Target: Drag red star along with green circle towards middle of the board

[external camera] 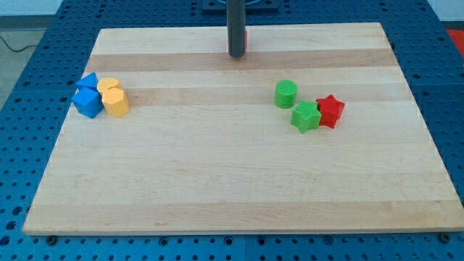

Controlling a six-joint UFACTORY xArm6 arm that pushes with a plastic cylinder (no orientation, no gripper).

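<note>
The red star (330, 111) lies at the view's right of the wooden board (232, 181). A green star (306, 116) touches its left side. The green circle (286, 94), a short cylinder, stands just up and left of the green star. My tip (236, 55) rests near the board's top edge at the middle, well up and left of these blocks. A red block (246, 38) shows partly behind the rod.
At the view's left sits a cluster: two blue blocks (88, 98) and two yellow blocks (113, 96), touching. A blue perforated table (29, 87) surrounds the board.
</note>
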